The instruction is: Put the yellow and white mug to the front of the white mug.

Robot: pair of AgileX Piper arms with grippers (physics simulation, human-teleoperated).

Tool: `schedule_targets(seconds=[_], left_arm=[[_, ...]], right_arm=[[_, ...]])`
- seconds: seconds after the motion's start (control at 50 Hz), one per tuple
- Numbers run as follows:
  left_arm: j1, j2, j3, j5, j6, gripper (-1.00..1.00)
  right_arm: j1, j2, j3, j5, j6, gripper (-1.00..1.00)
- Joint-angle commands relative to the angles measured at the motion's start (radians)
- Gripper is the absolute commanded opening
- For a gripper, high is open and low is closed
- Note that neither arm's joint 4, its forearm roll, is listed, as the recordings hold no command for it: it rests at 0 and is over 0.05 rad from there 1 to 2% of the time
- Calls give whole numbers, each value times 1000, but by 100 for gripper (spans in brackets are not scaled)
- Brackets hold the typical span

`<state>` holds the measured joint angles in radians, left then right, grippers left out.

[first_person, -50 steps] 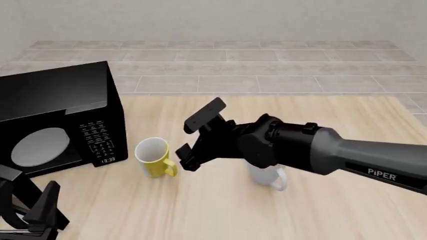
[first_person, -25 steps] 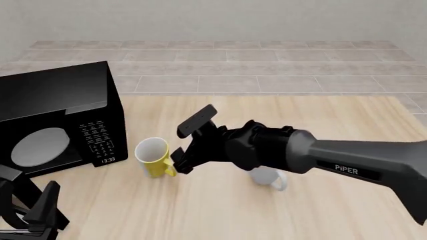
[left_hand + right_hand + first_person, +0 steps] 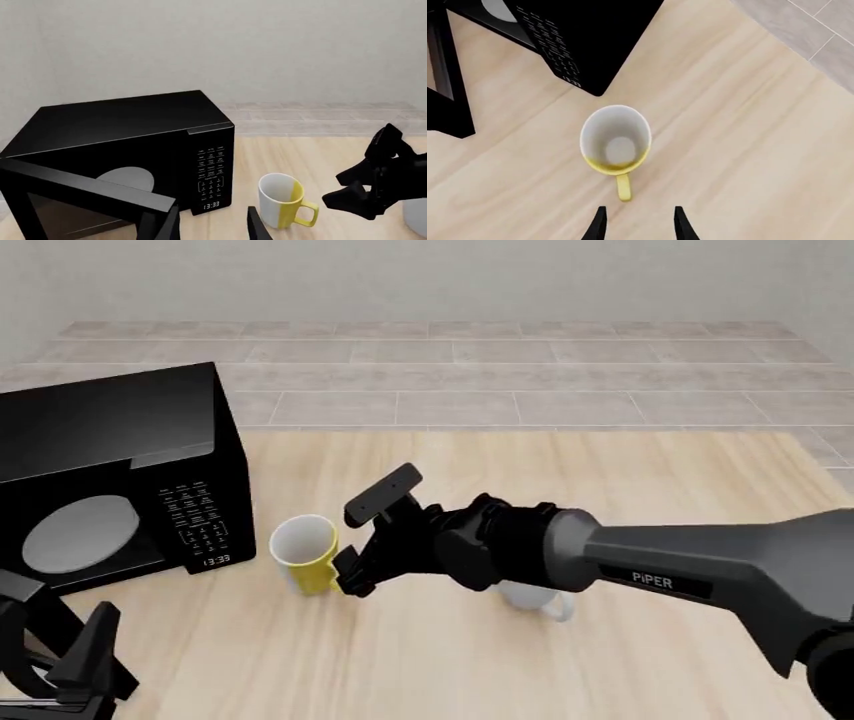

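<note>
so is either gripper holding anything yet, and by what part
Nothing is held. The right gripper is open beside the yellow and white mug, its fingers short of the handle. The left gripper is open and empty.

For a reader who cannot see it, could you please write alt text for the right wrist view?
Seen from above, the yellow and white mug stands upright on the wooden table, its handle pointing toward the open right gripper just short of it. A black microwave is beside it.
</note>
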<state>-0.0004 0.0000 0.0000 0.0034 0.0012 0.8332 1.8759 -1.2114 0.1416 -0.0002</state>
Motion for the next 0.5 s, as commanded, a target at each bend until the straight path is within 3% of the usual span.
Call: schedule_targets(seconds=[0.02,0.5], left_arm=[[0,0,0,0,0,100],[0,0,0,0,0,100]], right_arm=[[0,24,-14,-9,7,100],[9,95,-53,-34,29,100]])
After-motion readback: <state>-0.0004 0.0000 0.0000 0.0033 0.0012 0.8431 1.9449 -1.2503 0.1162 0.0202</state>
